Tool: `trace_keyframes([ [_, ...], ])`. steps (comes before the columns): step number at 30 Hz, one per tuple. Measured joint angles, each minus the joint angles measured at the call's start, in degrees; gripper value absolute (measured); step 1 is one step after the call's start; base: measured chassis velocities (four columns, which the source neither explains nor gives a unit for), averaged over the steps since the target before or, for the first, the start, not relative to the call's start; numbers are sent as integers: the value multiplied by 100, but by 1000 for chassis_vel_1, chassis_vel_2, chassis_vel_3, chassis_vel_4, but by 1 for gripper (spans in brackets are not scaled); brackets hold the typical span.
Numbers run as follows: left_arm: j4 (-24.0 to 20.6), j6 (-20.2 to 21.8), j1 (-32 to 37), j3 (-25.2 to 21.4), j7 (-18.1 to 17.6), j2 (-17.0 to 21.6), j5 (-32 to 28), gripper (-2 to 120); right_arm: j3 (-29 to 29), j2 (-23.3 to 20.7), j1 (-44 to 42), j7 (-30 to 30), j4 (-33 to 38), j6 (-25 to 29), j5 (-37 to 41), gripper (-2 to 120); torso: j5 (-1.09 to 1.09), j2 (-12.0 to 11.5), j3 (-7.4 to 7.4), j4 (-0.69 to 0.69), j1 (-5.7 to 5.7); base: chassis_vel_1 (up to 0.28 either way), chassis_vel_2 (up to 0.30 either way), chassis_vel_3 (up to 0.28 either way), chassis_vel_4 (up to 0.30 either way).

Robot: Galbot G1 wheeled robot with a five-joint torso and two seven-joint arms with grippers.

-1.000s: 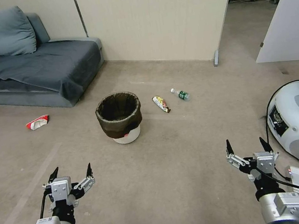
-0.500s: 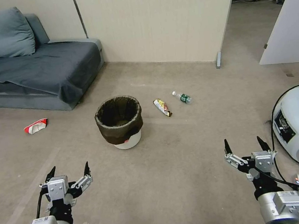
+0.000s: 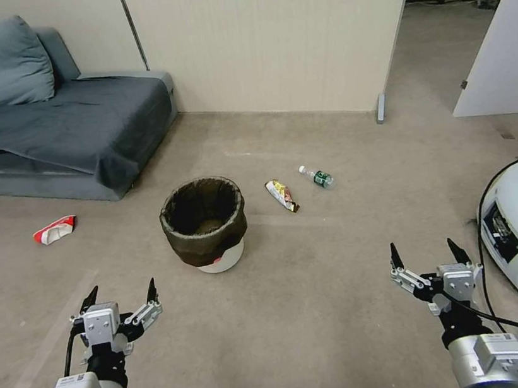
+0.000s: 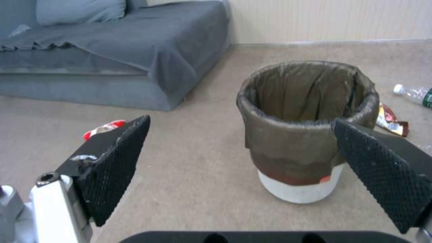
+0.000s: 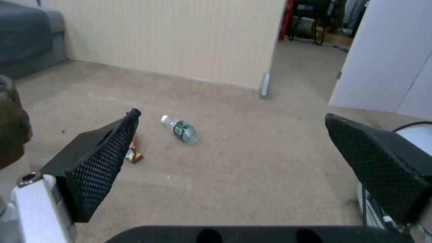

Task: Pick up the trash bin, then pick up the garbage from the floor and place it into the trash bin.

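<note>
1. Bin [image 3: 204, 223] stands upright on the floor [image 3: 310, 289], ahead of both arms, near the sofa [image 3: 59, 128].
2. Yellow wrapper [image 3: 281, 195] and bottle [image 3: 316, 176] lie just right of the bin; red wrapper [image 3: 54, 230] lies well to its left.
3. Left gripper [image 3: 120, 296] and right gripper [image 3: 424, 253] hover well above the floor, jaws spread wide, holding nothing.

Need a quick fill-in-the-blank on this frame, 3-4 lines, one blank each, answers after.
1. The small round white plastic trash bin with its dark bag liner stands ____ on the carpet.
2. The small clear bottle with a green label lies on the bin's ____ side, past the yellow snack wrapper.
3. The red-white snack wrapper lies on the floor in front of the grey ____.
4. The left gripper and the right gripper both hang ____, holding nothing.

Missing words: upright; right; sofa; open
</note>
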Motion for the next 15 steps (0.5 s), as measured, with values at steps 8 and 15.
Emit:
trace_keyframes([
  [8, -2, -7, 2, 9, 38, 6, 0, 100, 43, 16, -31, 16, 15, 53, -33, 100, -1, 0, 0, 0, 0, -102, 109, 103, -104],
  [15, -9, -12, 3, 9, 47, -9, -2, 100, 39, 21, -29, 25, 16, 102, -34, 100, -1, 0, 0, 0, 0, -108, 103, 110, -109],
])
